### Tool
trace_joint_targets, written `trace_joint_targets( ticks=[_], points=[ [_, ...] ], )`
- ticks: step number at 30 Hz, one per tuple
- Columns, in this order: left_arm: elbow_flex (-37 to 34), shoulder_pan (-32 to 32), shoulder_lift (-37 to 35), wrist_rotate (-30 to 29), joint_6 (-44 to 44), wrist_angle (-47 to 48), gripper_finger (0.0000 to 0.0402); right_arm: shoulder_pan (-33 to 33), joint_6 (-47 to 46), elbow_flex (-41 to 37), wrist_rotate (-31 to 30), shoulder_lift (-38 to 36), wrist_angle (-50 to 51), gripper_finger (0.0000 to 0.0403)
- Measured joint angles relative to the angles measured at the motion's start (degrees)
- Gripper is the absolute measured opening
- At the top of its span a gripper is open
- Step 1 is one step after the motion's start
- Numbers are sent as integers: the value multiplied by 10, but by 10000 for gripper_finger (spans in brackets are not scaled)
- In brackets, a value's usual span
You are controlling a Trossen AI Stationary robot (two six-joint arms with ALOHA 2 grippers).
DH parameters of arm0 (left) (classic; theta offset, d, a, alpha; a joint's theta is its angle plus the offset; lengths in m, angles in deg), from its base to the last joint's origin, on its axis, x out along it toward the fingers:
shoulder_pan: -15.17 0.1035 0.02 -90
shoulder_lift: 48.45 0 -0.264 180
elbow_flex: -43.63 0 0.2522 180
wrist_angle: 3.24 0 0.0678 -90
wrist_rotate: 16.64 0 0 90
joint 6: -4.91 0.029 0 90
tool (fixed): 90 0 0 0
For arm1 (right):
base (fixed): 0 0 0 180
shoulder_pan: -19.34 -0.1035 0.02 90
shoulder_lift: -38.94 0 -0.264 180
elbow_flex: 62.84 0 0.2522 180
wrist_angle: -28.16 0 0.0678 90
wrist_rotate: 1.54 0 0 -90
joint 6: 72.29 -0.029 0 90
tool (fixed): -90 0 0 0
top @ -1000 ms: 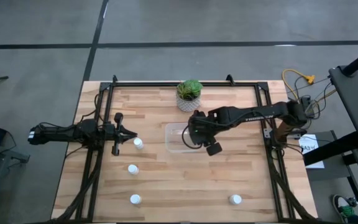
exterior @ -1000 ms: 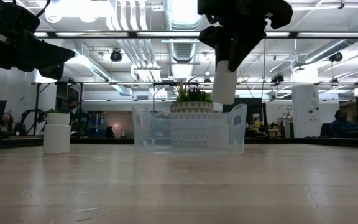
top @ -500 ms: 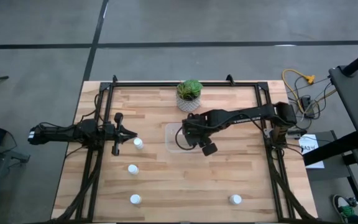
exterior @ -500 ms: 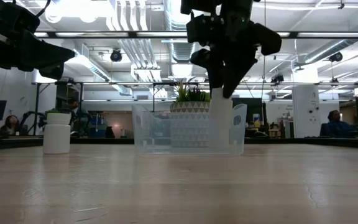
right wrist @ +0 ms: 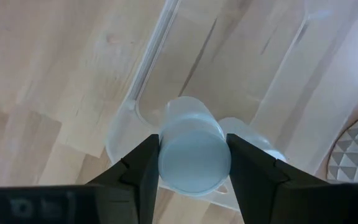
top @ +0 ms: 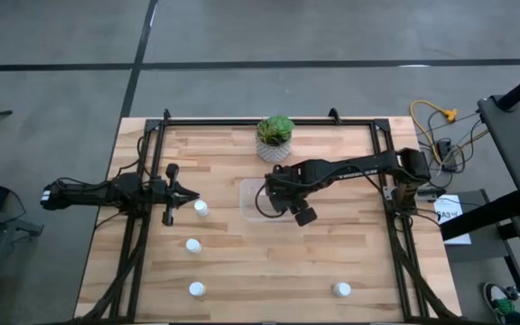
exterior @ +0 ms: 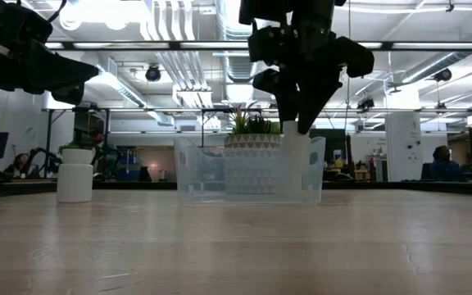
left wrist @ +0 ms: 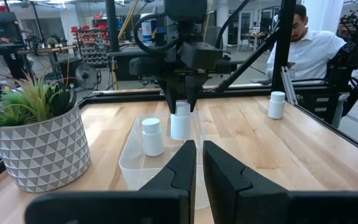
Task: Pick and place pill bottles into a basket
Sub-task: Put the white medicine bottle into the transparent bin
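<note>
Compared with one second ago, we see that the right gripper has come lower over the basket; the pill bottle it carries now stands inside the clear walls. Its fingers pinch this bottle from both sides, at the cap end. A second bottle already stands in the basket, just beside. The left gripper waits at the table's left side, fingers nearly pressed together, near another bottle. Three more bottles stand apart on the table.
</note>
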Motion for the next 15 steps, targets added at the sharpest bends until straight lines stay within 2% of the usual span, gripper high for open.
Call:
trace_joint_targets(
  ticks=[15],
  points=[
    [0,0,0,0,0,0,12,1,12,-32,6,0,-28,149]
  ],
)
